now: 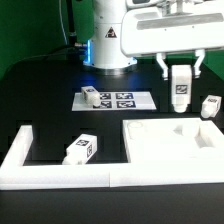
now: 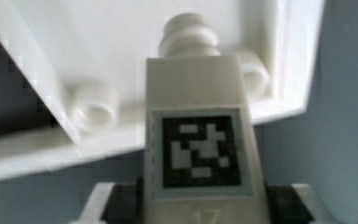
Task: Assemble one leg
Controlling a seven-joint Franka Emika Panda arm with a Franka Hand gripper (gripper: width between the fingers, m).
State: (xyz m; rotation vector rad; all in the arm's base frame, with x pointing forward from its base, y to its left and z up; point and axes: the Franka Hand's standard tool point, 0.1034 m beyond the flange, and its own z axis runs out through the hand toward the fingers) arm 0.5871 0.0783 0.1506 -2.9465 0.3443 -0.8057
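My gripper (image 1: 181, 76) is shut on a leg (image 1: 181, 93), a stubby white block with a black-and-white tag. It holds the leg upright just above the far edge of the large white square panel (image 1: 170, 148) at the exterior view's right. In the wrist view the leg (image 2: 197, 105) runs out from between my fingers (image 2: 115, 200), tag facing the camera. Its rounded tip (image 2: 188, 36) lies over the panel's inner face. My gripper (image 2: 199, 206) clamps the leg's near end. The leg does not touch the panel.
Look-alike legs lie on the marker board (image 1: 128, 100) at its left end (image 1: 90, 97), beside the panel at far right (image 1: 211, 106), and inside the white L-shaped fence (image 1: 22, 150) at front left (image 1: 80, 149). The robot base (image 1: 108, 40) stands behind.
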